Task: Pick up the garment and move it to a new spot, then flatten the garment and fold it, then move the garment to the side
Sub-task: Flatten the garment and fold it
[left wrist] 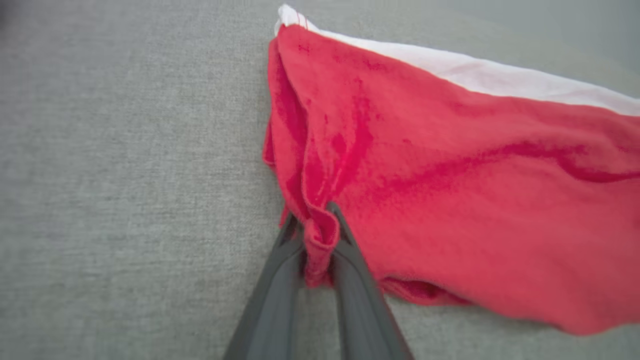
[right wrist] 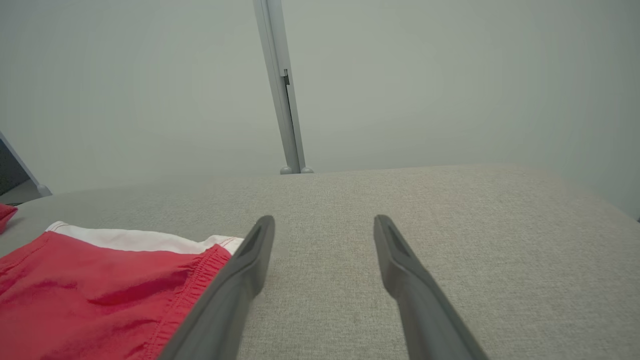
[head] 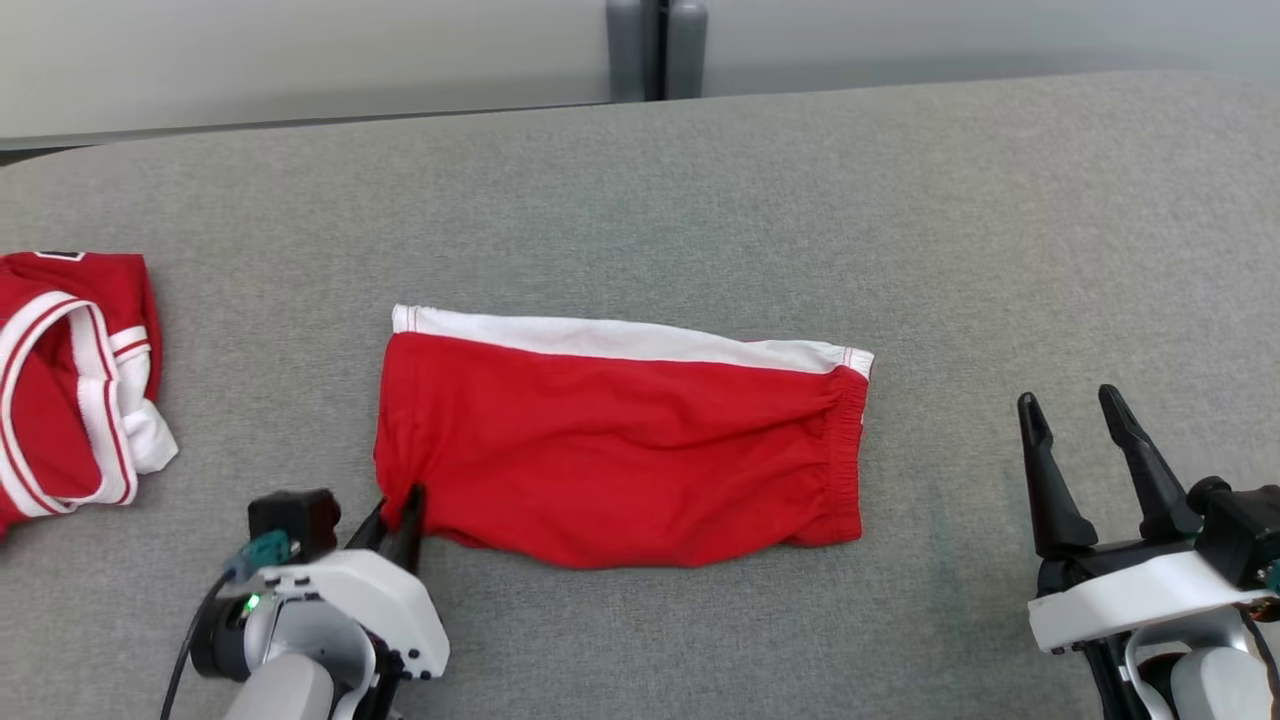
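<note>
Two garments lie on the grey padded table (head: 700,200): the red shorts (head: 620,450) I am working, spread flat near the middle with a white band along the far edge and the elastic waistband at my right, and a second red-and-white garment (head: 70,370) bunched at the table's left edge, well apart from the shorts. Two grippers are before me. My left gripper (head: 400,515) sits at the near left corner of the shorts, its fingers (left wrist: 352,270) nearly together and pinching a small fold of red cloth, which the left wrist view shows bunched up between them. My right gripper (head: 1085,420) stands well to the right of the waistband, spread wide with nothing between its tips, pointing across bare table. For room I have a broad bare strip beyond the shorts up to the table's far edge, and plenty of bare grey to the right. One grey post (head: 655,45) stands behind that far edge, against the pale wall
</note>
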{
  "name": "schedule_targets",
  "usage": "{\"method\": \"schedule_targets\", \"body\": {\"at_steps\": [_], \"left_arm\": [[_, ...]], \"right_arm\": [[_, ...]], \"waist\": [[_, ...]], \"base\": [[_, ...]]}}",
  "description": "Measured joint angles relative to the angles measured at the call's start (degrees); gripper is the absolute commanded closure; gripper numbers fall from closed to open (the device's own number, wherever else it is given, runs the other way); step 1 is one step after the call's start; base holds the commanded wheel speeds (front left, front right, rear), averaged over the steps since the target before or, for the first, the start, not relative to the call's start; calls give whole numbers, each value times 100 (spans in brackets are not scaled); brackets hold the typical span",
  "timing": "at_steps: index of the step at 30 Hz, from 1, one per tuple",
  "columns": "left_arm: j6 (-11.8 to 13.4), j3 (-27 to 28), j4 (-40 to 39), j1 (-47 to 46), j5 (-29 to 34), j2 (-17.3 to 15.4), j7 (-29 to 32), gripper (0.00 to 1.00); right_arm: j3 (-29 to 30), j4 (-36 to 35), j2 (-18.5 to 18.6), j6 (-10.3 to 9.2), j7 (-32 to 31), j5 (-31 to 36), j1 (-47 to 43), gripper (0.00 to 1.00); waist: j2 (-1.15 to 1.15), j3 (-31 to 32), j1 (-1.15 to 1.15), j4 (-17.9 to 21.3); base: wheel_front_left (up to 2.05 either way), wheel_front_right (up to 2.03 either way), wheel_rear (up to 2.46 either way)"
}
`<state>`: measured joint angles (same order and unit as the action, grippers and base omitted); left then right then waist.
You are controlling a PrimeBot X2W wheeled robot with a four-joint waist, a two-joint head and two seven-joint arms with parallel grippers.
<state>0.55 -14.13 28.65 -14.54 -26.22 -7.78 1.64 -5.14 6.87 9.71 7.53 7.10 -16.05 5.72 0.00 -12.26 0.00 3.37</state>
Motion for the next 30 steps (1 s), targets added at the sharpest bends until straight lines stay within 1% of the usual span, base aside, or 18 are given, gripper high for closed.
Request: {"method": "schedule_targets", "body": {"at_steps": [3,8,11,15,17,22,30], "left_arm": [[99,75,-477,364,-92,27,-165,0],[347,282,-1313,826,-57,81,-907,0],[475,406,-1772,984,60,22,-1302,0],[565,605,-2343,1095,320,-179,-1583,0],[625,615,-2506,1194,469,-254,-1600,0],[746,602,-2679,1391,558,-299,-1577,0],[812,542,-2833,1408,599,-360,-1400,0]], "right_arm": [[-2,-49,22,0,-62,8,-28,0],[60,-152,58,0,-152,7,-154,0],[102,-225,64,0,-204,9,-239,0],[181,-350,70,0,-294,56,-385,0],[203,-397,68,0,-328,64,-460,0],[249,-463,48,0,-411,65,-575,0],[289,-535,22,0,-416,65,-578,0]], "waist": [[0,100,0,-60],[0,259,0,-104],[0,339,0,-138],[0,498,0,-185],[0,563,0,-198],[0,634,0,-222],[0,609,0,-262]], "base": [[0,0,0],[0,0,0],[0,0,0],[0,0,0],[0,0,0],[0,0,0],[0,0,0]]}}
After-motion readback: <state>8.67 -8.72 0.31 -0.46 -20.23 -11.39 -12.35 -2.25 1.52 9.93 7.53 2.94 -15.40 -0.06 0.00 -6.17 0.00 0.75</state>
